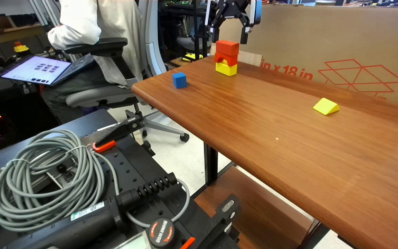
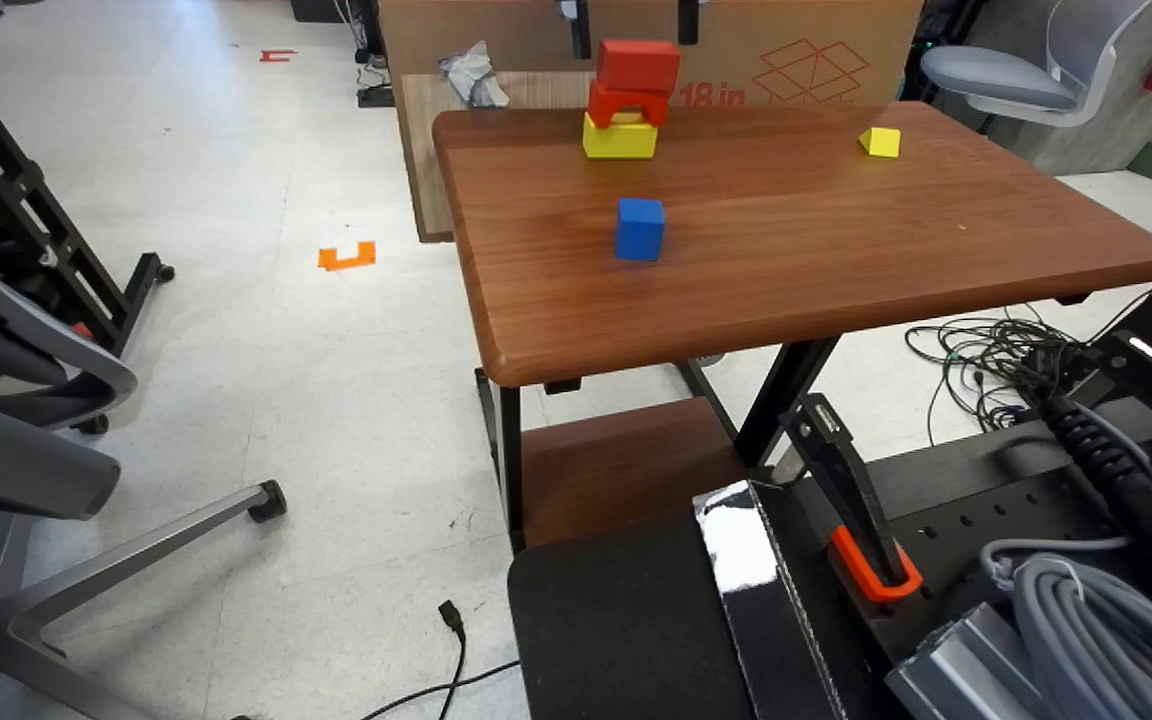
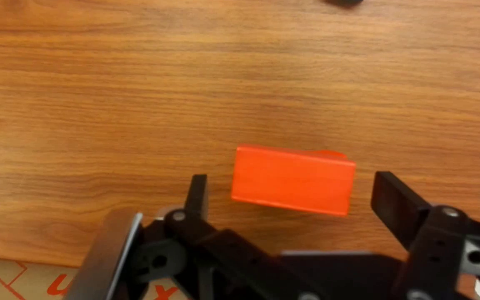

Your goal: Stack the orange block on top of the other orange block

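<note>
One fingertip (image 3: 197, 193) of your gripper (image 1: 229, 37), spread wide with nothing held, stands left of the orange block (image 3: 292, 180) in the wrist view; the block's long axis runs rightward, slightly skewed, toward the opposite fingertip (image 3: 390, 198), with gaps at both ends. In both exterior views it already sits atop the orange arch (image 2: 628, 97), so rising straight up, without closing, looks like your next move.

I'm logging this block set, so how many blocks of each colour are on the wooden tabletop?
Orange-red: 2 (top brick, arch beneath it)
Yellow: 2 (bottom block of the stack, wedge)
Blue: 1 (cube)
Total: 5
</note>
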Controlling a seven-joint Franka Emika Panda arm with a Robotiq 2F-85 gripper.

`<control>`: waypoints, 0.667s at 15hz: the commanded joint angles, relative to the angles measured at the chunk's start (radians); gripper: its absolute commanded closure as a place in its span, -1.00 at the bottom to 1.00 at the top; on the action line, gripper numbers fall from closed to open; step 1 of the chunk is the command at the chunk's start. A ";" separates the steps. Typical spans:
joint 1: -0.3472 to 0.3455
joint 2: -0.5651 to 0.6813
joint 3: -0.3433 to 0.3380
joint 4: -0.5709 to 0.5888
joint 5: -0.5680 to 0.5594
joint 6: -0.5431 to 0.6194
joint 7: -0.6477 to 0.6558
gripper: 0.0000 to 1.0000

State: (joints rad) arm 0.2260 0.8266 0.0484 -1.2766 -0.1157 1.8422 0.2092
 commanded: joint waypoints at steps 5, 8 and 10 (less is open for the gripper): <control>-0.020 -0.325 -0.029 -0.262 -0.038 0.032 -0.038 -1.00; -0.029 -0.291 -0.018 -0.194 -0.026 -0.005 -0.060 -1.00; -0.034 -0.334 -0.016 -0.222 -0.026 -0.005 -0.067 -1.00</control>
State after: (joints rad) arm 0.2021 0.4919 0.0188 -1.5021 -0.1358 1.8420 0.1380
